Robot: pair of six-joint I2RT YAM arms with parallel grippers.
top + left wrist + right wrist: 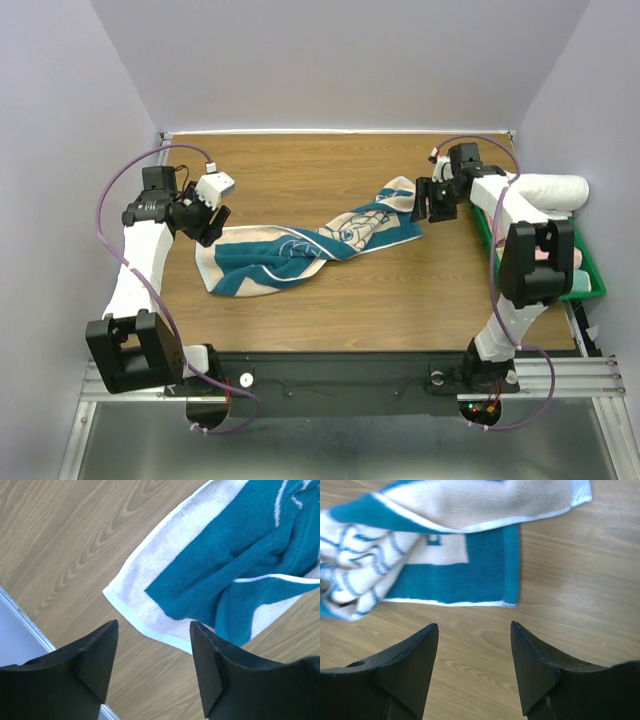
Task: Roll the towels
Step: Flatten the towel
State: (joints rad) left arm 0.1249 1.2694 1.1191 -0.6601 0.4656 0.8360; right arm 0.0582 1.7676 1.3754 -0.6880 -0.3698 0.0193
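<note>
towel: lay twisted, unrolled, on wooden table | left gripper: hung unclenched beside one corner | right gripper: hung unclenched near opposite end

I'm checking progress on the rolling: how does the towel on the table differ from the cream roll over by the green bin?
The towel lies stretched out and twisted; the cream roll is wound into a compact cylinder. The towel shows teal and cream; the cream roll only cream. The towel lies on the table; the cream roll rests at the green bin. Both look like soft cloth.
</note>
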